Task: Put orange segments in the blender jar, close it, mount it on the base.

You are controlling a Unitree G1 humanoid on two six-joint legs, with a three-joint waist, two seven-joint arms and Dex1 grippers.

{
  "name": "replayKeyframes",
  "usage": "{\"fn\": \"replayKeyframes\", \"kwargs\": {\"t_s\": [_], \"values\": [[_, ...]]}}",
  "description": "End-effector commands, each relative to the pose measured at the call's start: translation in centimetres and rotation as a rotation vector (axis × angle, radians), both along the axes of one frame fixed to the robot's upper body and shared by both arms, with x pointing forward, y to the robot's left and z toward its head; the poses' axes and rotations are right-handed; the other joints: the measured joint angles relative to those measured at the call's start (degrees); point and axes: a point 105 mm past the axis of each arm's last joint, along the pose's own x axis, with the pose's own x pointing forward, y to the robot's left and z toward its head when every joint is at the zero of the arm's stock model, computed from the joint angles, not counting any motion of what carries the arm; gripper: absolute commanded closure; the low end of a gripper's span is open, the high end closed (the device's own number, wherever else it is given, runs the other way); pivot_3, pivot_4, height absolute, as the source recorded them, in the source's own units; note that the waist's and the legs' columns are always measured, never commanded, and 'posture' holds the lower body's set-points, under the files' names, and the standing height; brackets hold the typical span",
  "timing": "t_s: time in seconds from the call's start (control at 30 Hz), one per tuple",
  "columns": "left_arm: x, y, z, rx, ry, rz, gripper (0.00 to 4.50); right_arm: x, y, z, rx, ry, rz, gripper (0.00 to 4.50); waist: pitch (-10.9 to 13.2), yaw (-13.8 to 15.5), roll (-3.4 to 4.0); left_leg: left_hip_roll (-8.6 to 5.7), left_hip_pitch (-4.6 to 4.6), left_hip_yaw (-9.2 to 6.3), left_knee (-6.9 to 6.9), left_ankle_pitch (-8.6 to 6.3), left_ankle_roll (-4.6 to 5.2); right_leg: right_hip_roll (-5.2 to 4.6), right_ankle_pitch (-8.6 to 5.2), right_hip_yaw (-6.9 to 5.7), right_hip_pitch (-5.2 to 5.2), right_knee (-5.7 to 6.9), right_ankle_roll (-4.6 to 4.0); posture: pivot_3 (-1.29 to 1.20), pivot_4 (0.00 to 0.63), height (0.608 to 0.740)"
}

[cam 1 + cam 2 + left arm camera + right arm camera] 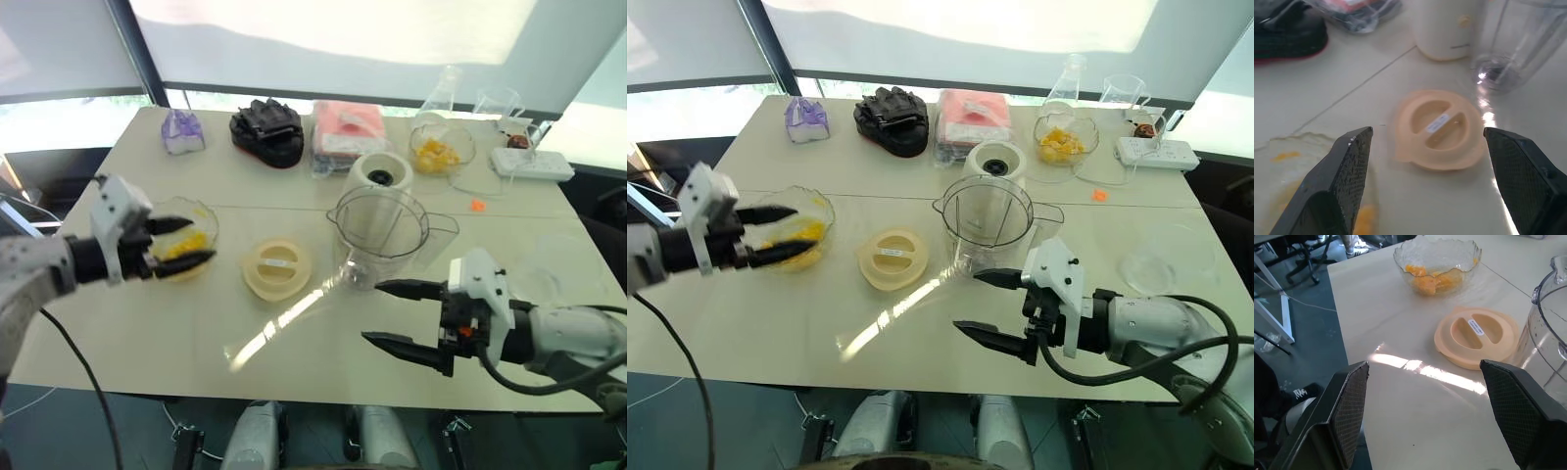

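My left gripper (180, 245) hangs over the near-left part of the table (147, 323), fingers spread wide and holding nothing, right above a wavy-rimmed clear bowl (813, 208) that holds some of the orange segments (1436, 281). My right gripper (982, 306) hovers over the near-right part of the table, its two black fingers also spread wide and empty, pointing toward my left.

The blender jar (380, 235) stands upright near the middle of the table, open at the top, with nothing I can make out inside it. Its flat cream lid (277, 267) lies on the tabletop just to the jar's left, between the jar and the bowl under my left gripper. The base (382, 176), cream-white with a dark socket on top, sits just behind the jar, apart from it.

A second clear bowl (443, 147) with more yellow-orange chunks sits further back on the right, with a small clear flask (446, 88) behind it. A tiny bright-orange scrap (477, 205) lies on the table to the right of the jar. Along the far edge I see a black glove (267, 127), a pink packet (348, 127), a small purple bag (182, 130) and a white power strip (534, 163). An empty clear bowl (1168, 258) rests at the right side of the table
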Motion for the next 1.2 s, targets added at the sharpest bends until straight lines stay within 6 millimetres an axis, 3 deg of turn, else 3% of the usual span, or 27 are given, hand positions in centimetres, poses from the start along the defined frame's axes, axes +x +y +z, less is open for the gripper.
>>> {"fn": "replayKeyframes", "kwargs": {"t_s": [0.03,0.13,0.23,0.4,0.63,0.77,1.03,1.2], "values": [[1.9,2.6,-1.2,0.201,0.002,0.065,0.73,-0.3,0.4,0.2,-0.013,-0.023,0.005,0.69,0.0,-0.1,0.00,0.03,-0.01,0.07,0.00,-0.01,0.02,-0.04,0.00,0.04,-0.01,-0.02,0.01,0.00,0.150,0.740],[4.9,5.1,-1.8,0.194,0.047,0.297,0.73,-0.3,0.6,0.0,-0.004,-0.021,-0.005,0.69,0.0,0.1,-0.09,0.02,-0.04,0.10,0.00,-0.03,0.05,-0.06,0.00,0.05,0.00,-0.05,0.04,0.00,0.150,0.740],[6.6,4.5,-2.2,0.143,0.116,0.347,0.73,-0.3,0.8,-0.3,0.008,-0.017,-0.031,0.69,0.1,0.5,-0.43,-0.02,-0.07,-0.01,0.07,-0.02,0.06,-0.04,0.00,0.00,0.06,0.00,0.10,0.00,0.150,0.740],[6.8,4.5,-2.8,0.239,0.169,0.278,0.73,-0.4,0.7,-0.8,0.019,-0.005,-0.071,0.69,0.1,-0.3,-0.54,0.02,-0.05,0.07,0.08,-0.02,0.07,-0.06,0.00,0.07,0.03,0.02,0.12,0.00,0.150,0.740],[6.3,6.1,-4.4,0.470,0.239,0.109,0.73,-0.1,0.9,-1.3,0.034,0.000,-0.099,0.69,0.1,0.0,-0.53,0.09,-0.01,0.02,0.07,-0.02,0.06,0.03,-0.01,0.04,-0.02,0.15,0.08,0.00,0.150,0.740],[6.4,6.3,-4.6,0.507,0.260,0.049,0.73,0.0,1.0,-1.4,0.038,-0.002,-0.106,0.69,0.1,0.1,-0.58,0.07,-0.05,0.03,0.12,-0.01,0.06,-0.07,-0.01,0.04,-0.01,0.11,0.07,0.00,0.150,0.740],[8.2,4.8,-5.6,0.582,0.266,-0.072,0.73,0.0,1.3,-1.4,0.050,-0.006,-0.129,0.69,0.1,0.1,-0.65,0.01,-0.08,0.06,0.13,-0.02,0.07,-0.10,0.04,0.04,0.02,0.09,0.17,0.00,0.150,0.740],[8.0,4.0,-7.3,0.600,0.323,-0.152,0.73,-0.4,1.1,-1.5,0.039,-0.003,-0.146,0.69,0.1,-0.2,-0.68,0.03,-0.07,0.07,0.13,-0.03,0.09,-0.05,0.12,0.02,0.00,0.13,0.30,0.00,0.150,0.740]]}}
